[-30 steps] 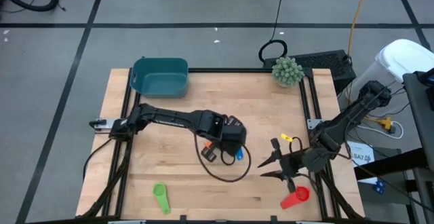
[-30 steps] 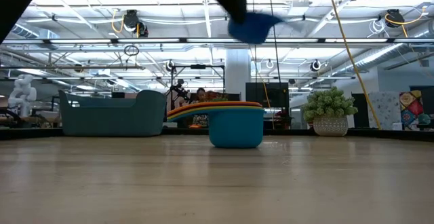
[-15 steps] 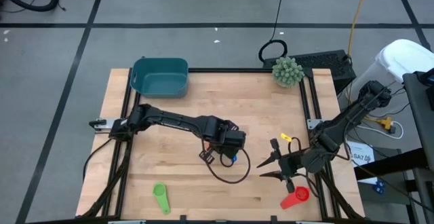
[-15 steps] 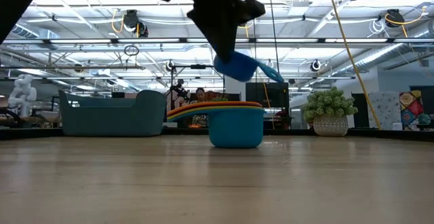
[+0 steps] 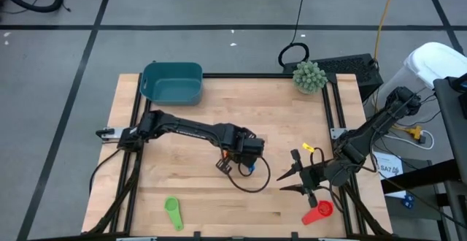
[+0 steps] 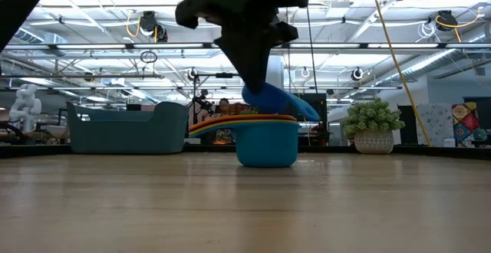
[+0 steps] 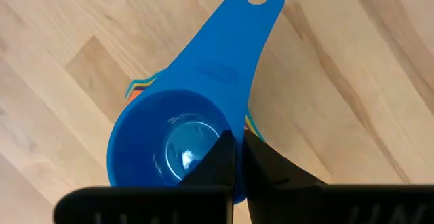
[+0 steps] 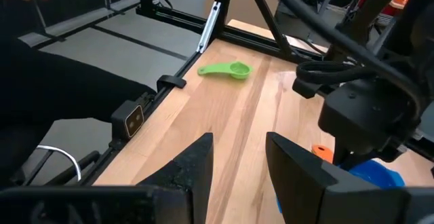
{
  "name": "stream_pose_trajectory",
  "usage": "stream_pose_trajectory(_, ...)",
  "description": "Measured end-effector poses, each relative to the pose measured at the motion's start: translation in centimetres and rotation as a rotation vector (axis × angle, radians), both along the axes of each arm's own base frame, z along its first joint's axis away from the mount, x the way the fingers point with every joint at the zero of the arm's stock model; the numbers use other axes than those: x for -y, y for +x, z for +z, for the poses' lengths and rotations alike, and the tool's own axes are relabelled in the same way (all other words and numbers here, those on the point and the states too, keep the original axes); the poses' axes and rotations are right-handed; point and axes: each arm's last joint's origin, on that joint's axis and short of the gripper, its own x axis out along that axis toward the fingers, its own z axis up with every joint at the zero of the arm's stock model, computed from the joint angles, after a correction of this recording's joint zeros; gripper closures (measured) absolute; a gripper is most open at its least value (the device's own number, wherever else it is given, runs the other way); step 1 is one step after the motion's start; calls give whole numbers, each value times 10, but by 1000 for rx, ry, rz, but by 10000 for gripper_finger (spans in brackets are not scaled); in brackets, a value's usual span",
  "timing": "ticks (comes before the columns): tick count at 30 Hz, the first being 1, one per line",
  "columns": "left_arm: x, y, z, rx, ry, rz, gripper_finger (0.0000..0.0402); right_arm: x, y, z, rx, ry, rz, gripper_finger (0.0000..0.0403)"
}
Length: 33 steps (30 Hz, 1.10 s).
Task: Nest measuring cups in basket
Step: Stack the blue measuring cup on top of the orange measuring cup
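Note:
My left gripper (image 5: pixel 244 161) is shut on a blue measuring cup (image 7: pixel 178 137) at the table's middle. It hangs right over a stack of nested cups (image 6: pixel 266 141), whose coloured handles (image 6: pixel 205 124) fan out to one side. I cannot tell whether the blue cup (image 6: pixel 274 100) touches the stack. A green cup (image 5: pixel 173 212) lies near the near edge and a red cup (image 5: pixel 319 212) at the near right corner. The teal basket (image 5: pixel 173 82) stands at the far left. My right gripper (image 5: pixel 295 174) waits open near the red cup. My left gripper pinches the wall of the blue cup's bowl at the rim (image 7: pixel 218 130) beside the handle root, one finger (image 7: pixel 220 157) inside the bowl and the other outside. The fingers come from above, pointing down. The cup hangs tilted, its handle (image 7: pixel 243 44) pointing away from the fingers.
A spiky green ball plant (image 5: pixel 309 75) stands at the far right corner. A small yellow tag is on my right gripper's cable. Black frame rails run along the table's left and right edges. Bare wood lies between the stack and the basket.
My left gripper has come down toward the stack and shifted slightly toward the table's left. The blue cup has dropped from well above the stack to right at its top, still tilted. The right arm has kept still.

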Motion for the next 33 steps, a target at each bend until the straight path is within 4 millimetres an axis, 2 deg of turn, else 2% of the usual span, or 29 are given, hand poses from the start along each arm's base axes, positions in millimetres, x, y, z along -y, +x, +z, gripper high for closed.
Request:
stream_pose_trajectory(8,-4,2,-5,3,-14,18,392,0,0,0,2,3,0,273)
stream_pose_trajectory(13,-7,2,-5,0,-36,42,379,0,0,0,4,4,0,273)
stream_pose_trajectory(20,-8,2,-5,-3,-69,47,393,0,0,1,8,12,0,273)
stream_pose_trajectory(28,-17,3,-5,-1,-81,120,325,0,0,2,12,16,0,273)
stream_pose_trajectory(33,-18,3,-5,-1,-83,135,316,0,0,2,14,16,1,273)
